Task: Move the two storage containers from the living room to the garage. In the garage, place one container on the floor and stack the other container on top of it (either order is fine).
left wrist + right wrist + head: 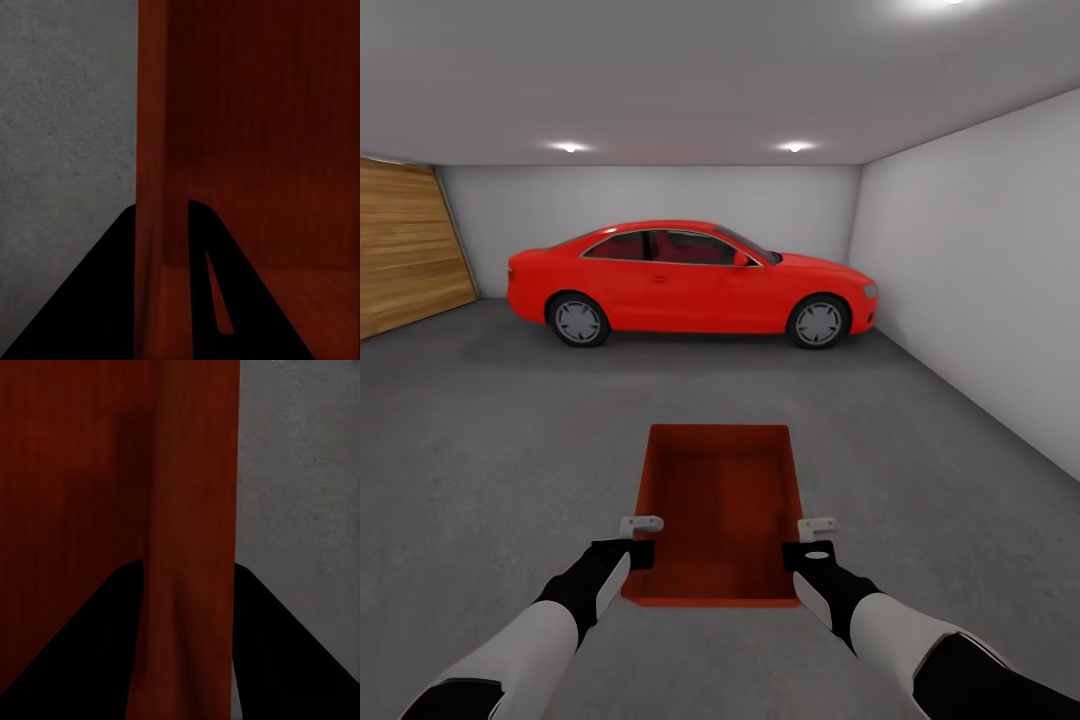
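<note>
Two claws — left claw point(643, 524), right claw point(818, 524) — each clamped on a side wall of one storage container point(720, 500), bare floor point(490, 440) around.

The storage container point(720, 510) hides the outer finger of each claw behind its side walls in the head view. In both wrist views its walls run off the picture's edges, and the fingers point(202, 300) show as black shapes, their tips hard to make out. The upper arms are cut off at the head view's lower edge.
</note>
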